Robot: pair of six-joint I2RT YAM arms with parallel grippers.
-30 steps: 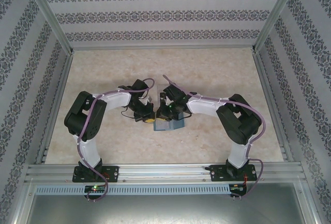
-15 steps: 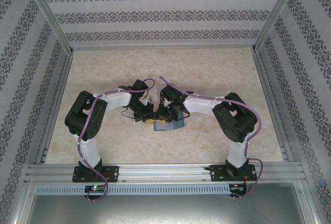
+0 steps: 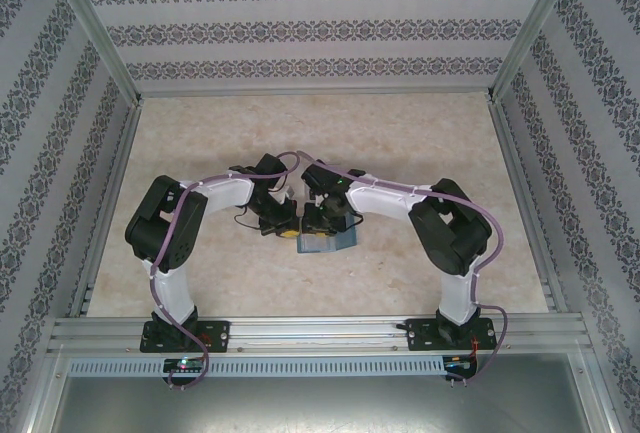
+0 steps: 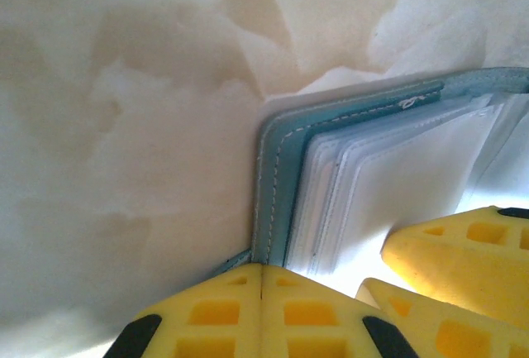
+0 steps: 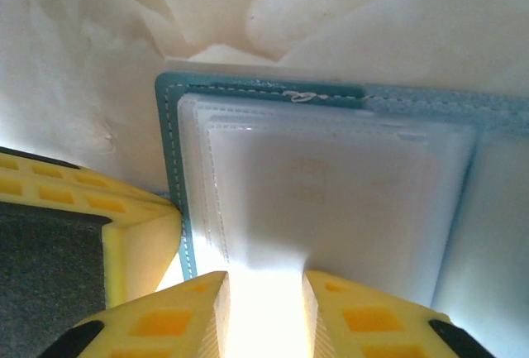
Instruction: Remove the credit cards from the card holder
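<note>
From above you see the holder [image 3: 330, 243] lying open on the surface [image 3: 420, 143], midway between the two arms. The left tool [image 3: 286, 230] sits at the holder's left edge and the right tool [image 3: 320, 221] comes down on its far left part. From that height you cannot read either tool's jaws.

The left wrist view settles the first. The left tool's yellow pads are pressed together, and the holder's stitched teal border runs straight into their seam, so it is closed on that edge. This view also gives you the right tool's fingers [image 4: 463, 238] from the side, resting on the clear sleeves [image 4: 388, 184] just inside the holder's corner.

The right wrist view settles the second. Its two fingers stand apart with only bright glare between them, gripping nothing, their tips at the near edge of the top sleeve. Faint square marks [image 5: 310, 180] show through that sleeve, but you cannot tell what they belong to. At the holder's left border, the left tool's pad touches the teal stitching.
</note>
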